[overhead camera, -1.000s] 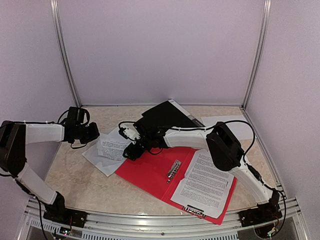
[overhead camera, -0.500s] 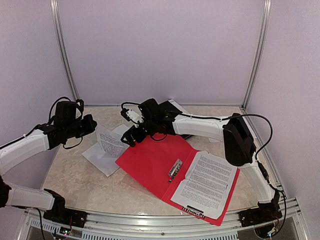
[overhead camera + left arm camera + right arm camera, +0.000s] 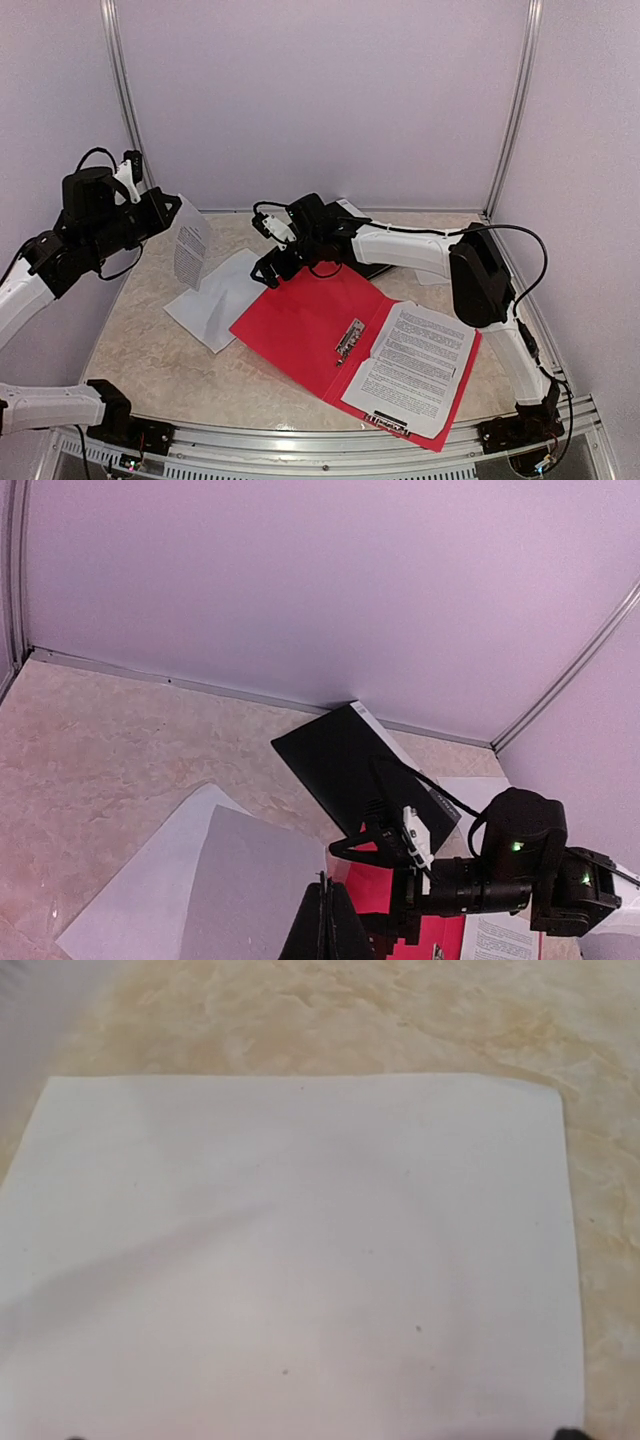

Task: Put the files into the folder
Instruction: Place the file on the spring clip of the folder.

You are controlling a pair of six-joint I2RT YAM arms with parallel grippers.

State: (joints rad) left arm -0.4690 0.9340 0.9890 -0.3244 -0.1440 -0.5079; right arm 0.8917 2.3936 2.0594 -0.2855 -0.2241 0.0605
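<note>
Left gripper (image 3: 170, 211) clamps a printed sheet (image 3: 189, 254) high over the left edge of the table (image 3: 145, 360), clear for the red folder (image 3: 300, 335). Right gripper (image 3: 270, 268), jaws apart, hovers above the blank sheet (image 3: 215, 302).

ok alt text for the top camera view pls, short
The left gripper, shut, holds a printed sheet up off the table. The right gripper hangs open by the far corner of an open red folder, which has a printed page on one half; a blank sheet lies beside it.
</note>
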